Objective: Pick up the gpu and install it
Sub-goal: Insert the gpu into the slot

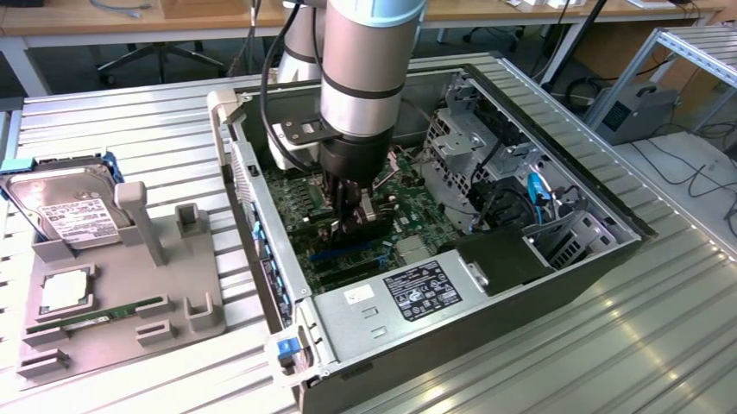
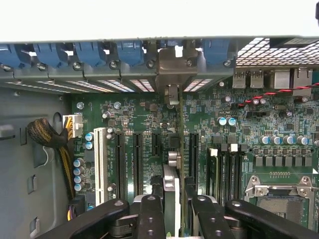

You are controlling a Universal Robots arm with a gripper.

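Note:
My gripper point(image 1: 351, 211) is down inside the open computer case point(image 1: 576, 259), just above the green motherboard point(image 1: 409, 207). It is shut on the gpu point(image 1: 366, 231), a dark thin card held upright on its edge. In the wrist view the gpu point(image 2: 171, 191) runs edge-on between my black fingers point(image 2: 149, 219), in line with the long black expansion slots point(image 2: 137, 162). Its silver end bracket point(image 2: 172, 69) stands against the case's rear slot openings, among the blue retaining clips point(image 2: 132, 52). Whether the card's lower edge sits in a slot I cannot tell.
On the exterior view's left a grey holder tray point(image 1: 103, 285) carries a silver hard drive point(image 1: 69, 216), a narrow green memory stick point(image 1: 98, 315) and a square chip point(image 1: 64, 291). Inside the case are a drive cage point(image 1: 461, 147), the power supply point(image 1: 426, 289), braided cables point(image 2: 50, 137) and the CPU socket point(image 2: 279, 194).

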